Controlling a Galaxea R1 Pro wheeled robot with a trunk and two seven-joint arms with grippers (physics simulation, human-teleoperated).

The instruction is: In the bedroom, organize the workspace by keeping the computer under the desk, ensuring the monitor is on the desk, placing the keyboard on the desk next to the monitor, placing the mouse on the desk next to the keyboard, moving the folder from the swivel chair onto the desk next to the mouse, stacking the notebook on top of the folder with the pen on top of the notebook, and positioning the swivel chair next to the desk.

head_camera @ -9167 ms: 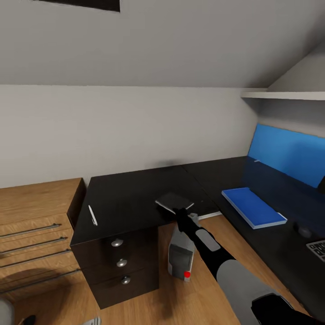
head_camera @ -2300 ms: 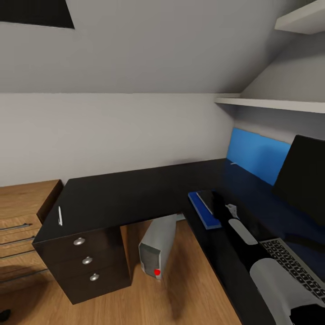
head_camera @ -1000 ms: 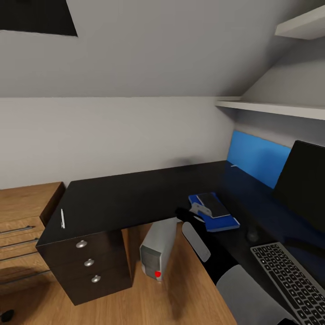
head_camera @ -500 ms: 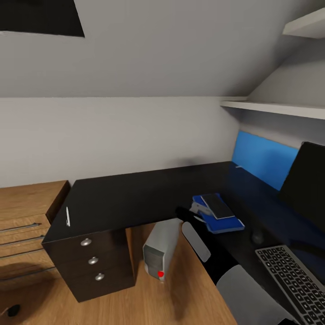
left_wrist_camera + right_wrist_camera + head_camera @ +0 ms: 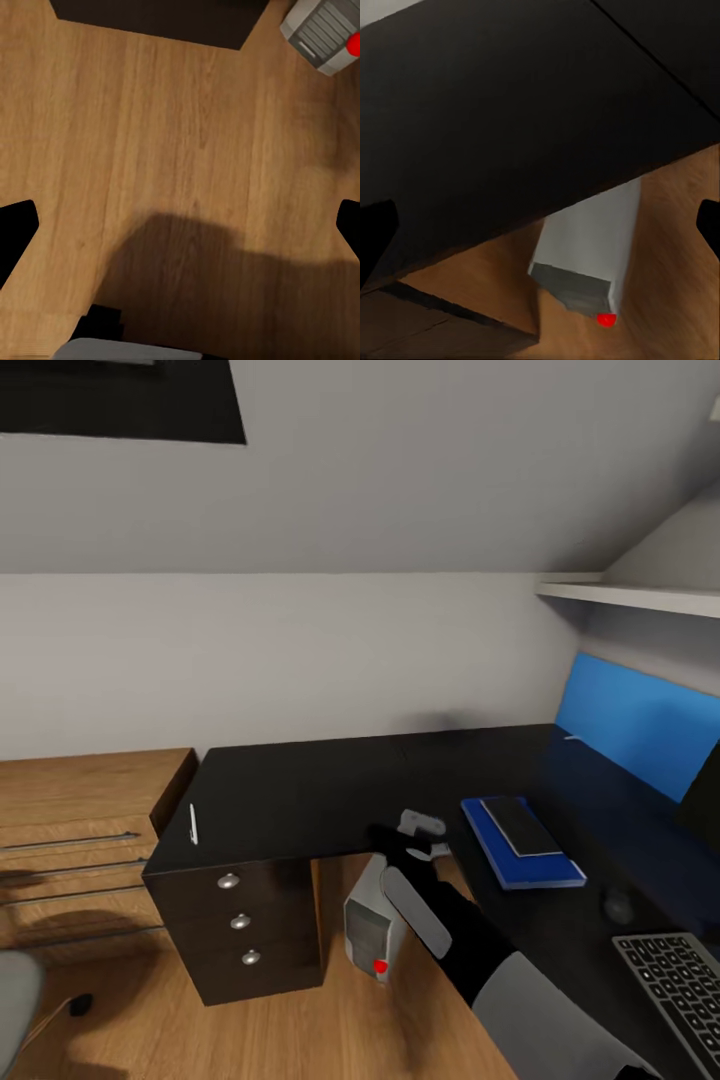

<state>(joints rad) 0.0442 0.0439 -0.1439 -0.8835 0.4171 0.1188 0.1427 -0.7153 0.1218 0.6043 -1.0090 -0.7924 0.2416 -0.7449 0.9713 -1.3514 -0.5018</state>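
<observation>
The black L-shaped desk fills the middle of the head view. On its right wing the dark notebook lies on the blue folder. Nearer to me are the mouse and the keyboard; the monitor is cut off at the right edge. The white pen lies at the desk's left end. The computer stands on the floor under the desk. My right gripper hovers open and empty at the desk's inner corner. My left gripper is open above the floor.
A light wooden drawer chest stands left of the desk. A white shelf and a blue wall panel are at the back right. A grey rounded shape, perhaps the swivel chair, shows at the lower left. Wood floor lies below.
The head view has swung left. My right gripper has let go of the notebook, which now lies on the folder, and has pulled back left to the desk's inner corner.
</observation>
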